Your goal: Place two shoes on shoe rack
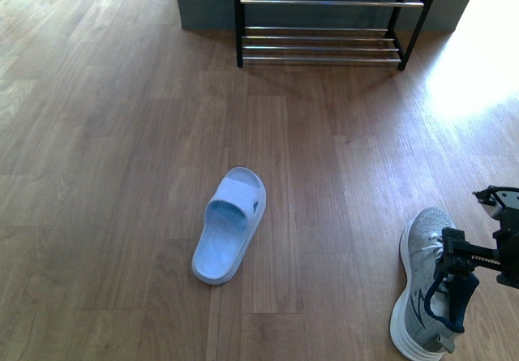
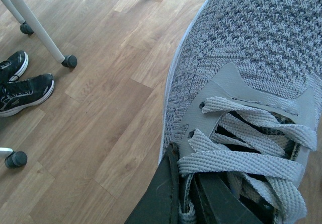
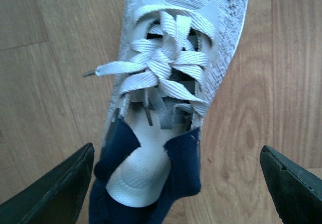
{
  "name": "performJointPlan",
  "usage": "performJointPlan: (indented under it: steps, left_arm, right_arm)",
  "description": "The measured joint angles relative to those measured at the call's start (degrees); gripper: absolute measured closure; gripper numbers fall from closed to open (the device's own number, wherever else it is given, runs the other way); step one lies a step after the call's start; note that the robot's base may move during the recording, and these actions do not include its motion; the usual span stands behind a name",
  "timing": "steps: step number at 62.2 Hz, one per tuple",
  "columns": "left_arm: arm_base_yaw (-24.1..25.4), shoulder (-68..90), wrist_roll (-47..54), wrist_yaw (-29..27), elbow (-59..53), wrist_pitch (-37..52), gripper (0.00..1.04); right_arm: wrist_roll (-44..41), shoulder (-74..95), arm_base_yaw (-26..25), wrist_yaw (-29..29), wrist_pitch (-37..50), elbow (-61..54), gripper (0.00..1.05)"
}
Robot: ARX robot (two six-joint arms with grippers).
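pale blue slide (image 1: pixel 229 225), sole down on the wood floor (image 1: pixel 105 134), near and left of centre, toe toward the far rack (image 1: pixel 324 4). the rack, a black frame with chrome bars, stands at the far wall, well apart from both shoes. grey knit sneaker (image 1: pixel 422 251) with white sole, navy lining and loose laces, lying near right, toe pointing far. the right gripper (image 1: pixel 452 290) hangs over its heel end, jaws spread wide and holding nothing.

the right wrist view shows what the front view hides. the two fingers (image 3: pixel 50 189) stand clear on either side of the sneaker (image 3: pixel 171 68), with the navy collar and pale insole between them, and one lace end lies out to the side.

the left wrist view alone shows the left gripper (image 2: pixel 183 183) and a second sneaker (image 2: pixel 251 43) of the same grey knit. its dark fingers (image 2: pixel 161 199) are drawn close together on the laced edge, one outside the upper and one under the laces. this shoe is off the floor. also only in that view: black shoes (image 2: pixel 20 90), a white leg (image 2: pixel 30 17) and casters (image 2: pixel 69 61) on the floor beyond.
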Motion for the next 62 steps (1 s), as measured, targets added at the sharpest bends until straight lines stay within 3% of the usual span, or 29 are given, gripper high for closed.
performJointPlan:
  steps: [32,57,62]
  left_arm:
    - [0.0,0.0,0.0,0.02,0.0,0.0,1.03]
    - [0.0,0.0,0.0,0.02,0.0,0.0,1.03]
    - [0.0,0.0,0.0,0.02,0.0,0.0,1.03]
  right_arm:
    - [-6.03,1.07,-3.13,5.35,2.93,-0.9,0.09]
    - [-4.44,5.49,-1.57,0.87,5.88,-0.61,0.09]
    - [-4.39,6.25,-1.03,1.38,7.04,-0.48,0.19]
